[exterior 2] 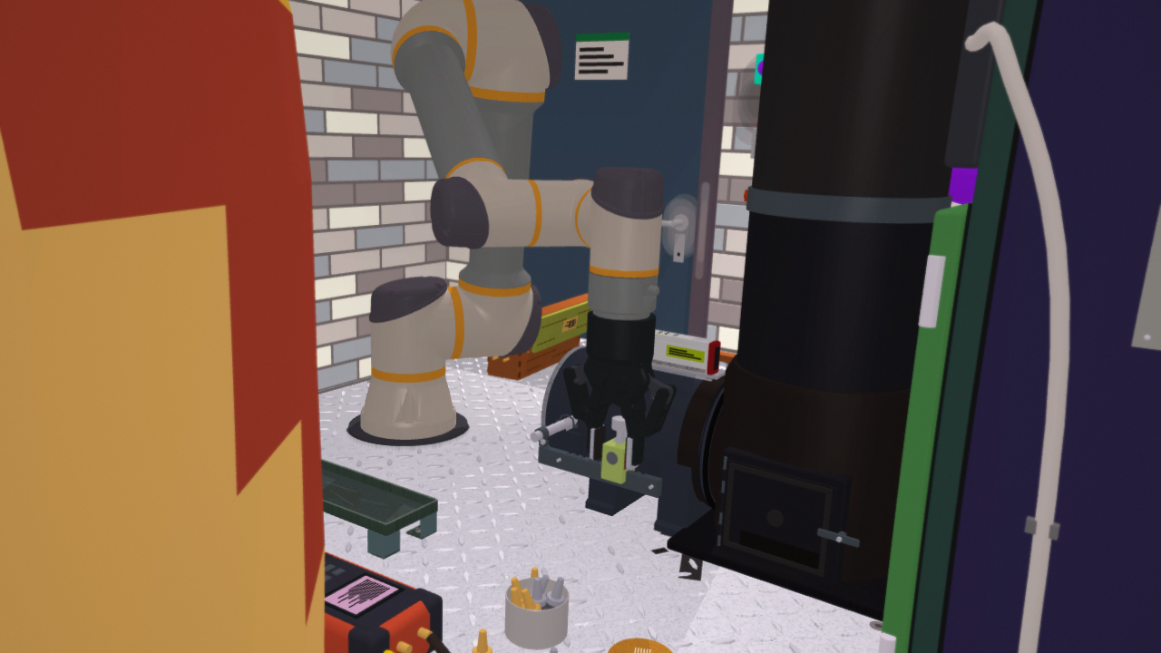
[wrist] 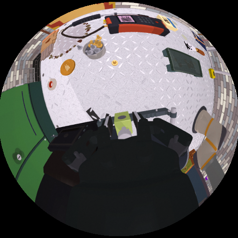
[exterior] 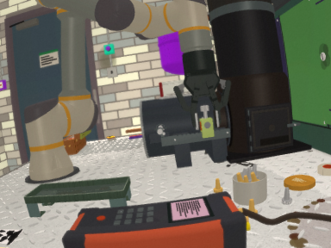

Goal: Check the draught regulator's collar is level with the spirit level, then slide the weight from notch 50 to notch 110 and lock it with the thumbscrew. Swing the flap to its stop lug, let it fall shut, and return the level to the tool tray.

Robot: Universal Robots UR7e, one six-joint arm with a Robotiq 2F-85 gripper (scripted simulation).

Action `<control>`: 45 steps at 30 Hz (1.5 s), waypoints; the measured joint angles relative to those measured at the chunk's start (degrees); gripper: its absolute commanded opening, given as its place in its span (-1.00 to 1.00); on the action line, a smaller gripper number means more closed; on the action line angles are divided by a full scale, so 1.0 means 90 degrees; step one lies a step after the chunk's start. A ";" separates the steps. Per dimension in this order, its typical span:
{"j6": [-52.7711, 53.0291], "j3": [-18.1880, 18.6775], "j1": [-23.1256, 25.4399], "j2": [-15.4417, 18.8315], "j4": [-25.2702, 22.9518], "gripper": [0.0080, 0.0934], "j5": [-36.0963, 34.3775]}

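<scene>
My gripper [exterior: 204, 113] [exterior 2: 615, 430] [wrist: 122, 121] hangs straight down over the draught regulator, open and holding nothing, its fingers on either side of the yellow-green sliding weight [exterior: 207, 126] [exterior 2: 613, 462] [wrist: 122, 120]. The weight sits on the grey notched bar [exterior: 195, 137] [exterior 2: 597, 471] toward its stove end, with its grey thumbscrew [exterior: 207, 125] standing up from its top. The regulator's dark round collar [exterior: 172, 125] [exterior 2: 568, 390] stands on a block foot beside the stove. The spirit level [exterior 2: 688, 354] lies on top of the collar. The green tool tray [exterior: 78, 192] [exterior 2: 373, 503] [wrist: 184, 62] stands empty on the floor.
The tall black stove and flue [exterior: 254, 73] [exterior 2: 828, 284] rise right beside the regulator. An orange meter [exterior: 159, 221] [wrist: 138, 24], a cup of fittings [exterior: 249, 186] [exterior 2: 536, 611], an orange disc [exterior: 299, 181] and a cable [exterior: 280, 217] lie on the near floor.
</scene>
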 measured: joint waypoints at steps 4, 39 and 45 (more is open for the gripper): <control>0.0000 -0.0026 0.0000 -0.0025 0.0060 -0.06 0.0000; 0.0000 -0.2458 0.0000 -0.0913 0.3379 -0.06 0.0000; 0.0000 -0.2464 0.0000 -0.0915 0.3383 -0.06 0.0000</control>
